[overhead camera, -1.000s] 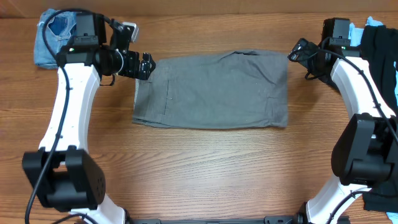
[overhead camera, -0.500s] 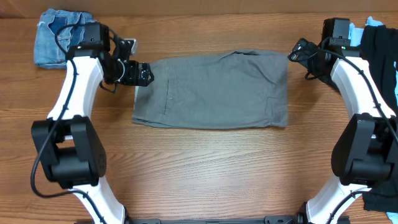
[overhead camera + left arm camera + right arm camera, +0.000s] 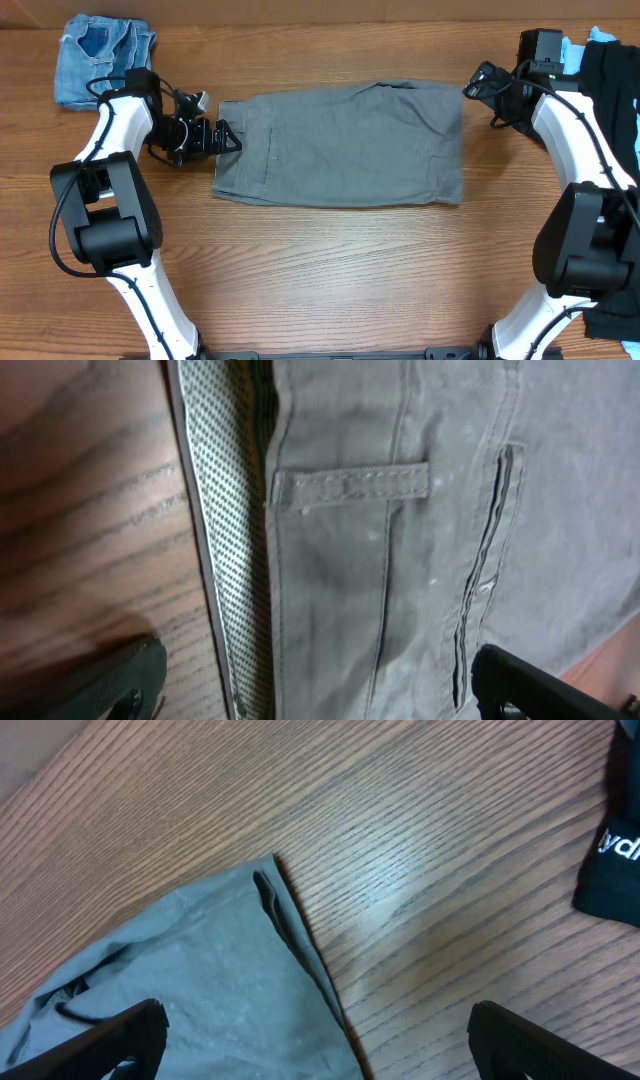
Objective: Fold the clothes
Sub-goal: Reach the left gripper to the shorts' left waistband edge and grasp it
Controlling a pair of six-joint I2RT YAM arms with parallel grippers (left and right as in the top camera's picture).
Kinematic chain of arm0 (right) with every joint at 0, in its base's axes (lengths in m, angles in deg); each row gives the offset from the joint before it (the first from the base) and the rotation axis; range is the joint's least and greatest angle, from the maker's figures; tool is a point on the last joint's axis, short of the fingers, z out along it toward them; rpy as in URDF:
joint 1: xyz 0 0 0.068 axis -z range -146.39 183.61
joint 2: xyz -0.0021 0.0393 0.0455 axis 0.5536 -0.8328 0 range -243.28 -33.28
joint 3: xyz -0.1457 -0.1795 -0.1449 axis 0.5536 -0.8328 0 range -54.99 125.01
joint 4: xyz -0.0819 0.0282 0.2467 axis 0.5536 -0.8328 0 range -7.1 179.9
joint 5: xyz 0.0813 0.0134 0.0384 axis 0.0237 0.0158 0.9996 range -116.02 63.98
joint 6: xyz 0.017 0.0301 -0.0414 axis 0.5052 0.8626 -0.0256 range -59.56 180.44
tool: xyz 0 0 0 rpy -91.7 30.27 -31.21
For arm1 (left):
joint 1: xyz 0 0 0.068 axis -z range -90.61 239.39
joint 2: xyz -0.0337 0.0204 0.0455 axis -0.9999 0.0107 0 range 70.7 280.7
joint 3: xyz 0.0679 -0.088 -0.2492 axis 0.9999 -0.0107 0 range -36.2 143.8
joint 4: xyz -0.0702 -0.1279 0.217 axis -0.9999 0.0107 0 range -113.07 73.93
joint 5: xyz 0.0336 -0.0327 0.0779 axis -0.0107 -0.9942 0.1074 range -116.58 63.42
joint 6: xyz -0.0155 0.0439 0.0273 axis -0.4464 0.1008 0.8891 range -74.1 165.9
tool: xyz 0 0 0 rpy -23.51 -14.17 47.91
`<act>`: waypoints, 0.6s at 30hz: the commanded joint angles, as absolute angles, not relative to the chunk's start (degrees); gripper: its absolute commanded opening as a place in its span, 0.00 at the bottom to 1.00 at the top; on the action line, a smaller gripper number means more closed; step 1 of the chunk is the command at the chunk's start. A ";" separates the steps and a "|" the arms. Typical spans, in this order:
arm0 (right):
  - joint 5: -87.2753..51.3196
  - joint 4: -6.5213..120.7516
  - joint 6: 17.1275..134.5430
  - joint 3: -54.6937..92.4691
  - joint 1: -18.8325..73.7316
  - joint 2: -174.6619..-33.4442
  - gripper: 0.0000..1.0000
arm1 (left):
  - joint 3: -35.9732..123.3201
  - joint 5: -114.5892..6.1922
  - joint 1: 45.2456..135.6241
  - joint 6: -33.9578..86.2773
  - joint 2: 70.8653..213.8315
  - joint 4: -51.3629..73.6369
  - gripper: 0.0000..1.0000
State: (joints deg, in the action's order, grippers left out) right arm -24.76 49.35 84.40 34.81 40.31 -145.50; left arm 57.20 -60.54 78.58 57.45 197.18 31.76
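The grey shorts (image 3: 345, 145) lie flat, folded, mid-table, waistband to the left. My left gripper (image 3: 222, 139) is open at the waistband's left edge, its fingers astride the waistband and belt loop in the left wrist view (image 3: 320, 560). My right gripper (image 3: 478, 80) is open just above the shorts' far right corner (image 3: 240, 950), holding nothing. The small denim shorts (image 3: 100, 55) lie bunched at the far left. The black T-shirt (image 3: 612, 85) and a light-blue garment (image 3: 578, 45) are piled at the far right.
A corner of the black T-shirt with white lettering shows in the right wrist view (image 3: 615, 850). The wooden table (image 3: 330, 270) stretches bare in front of the grey shorts. The arm bases stand at the front left and front right.
My left arm has swung down and toward the front, off the far waistband corner to the middle of the waistband edge. The denim shorts are now uncovered. The right arm has not moved.
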 commanded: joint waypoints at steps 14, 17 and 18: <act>-24.63 49.54 84.51 35.99 40.07 -143.97 1.00 | 58.32 -64.10 79.32 59.63 204.21 31.85 1.00; -24.63 49.54 84.51 35.99 40.07 -143.95 1.00 | 58.32 -63.99 79.32 59.66 204.21 31.80 1.00; -24.63 49.54 84.51 35.99 40.07 -143.97 1.00 | 58.32 -63.90 79.30 59.66 204.21 31.78 0.99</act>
State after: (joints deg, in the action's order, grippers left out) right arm -24.74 49.35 84.38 34.81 40.31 -145.50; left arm 59.41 -65.85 78.77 58.34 199.86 31.80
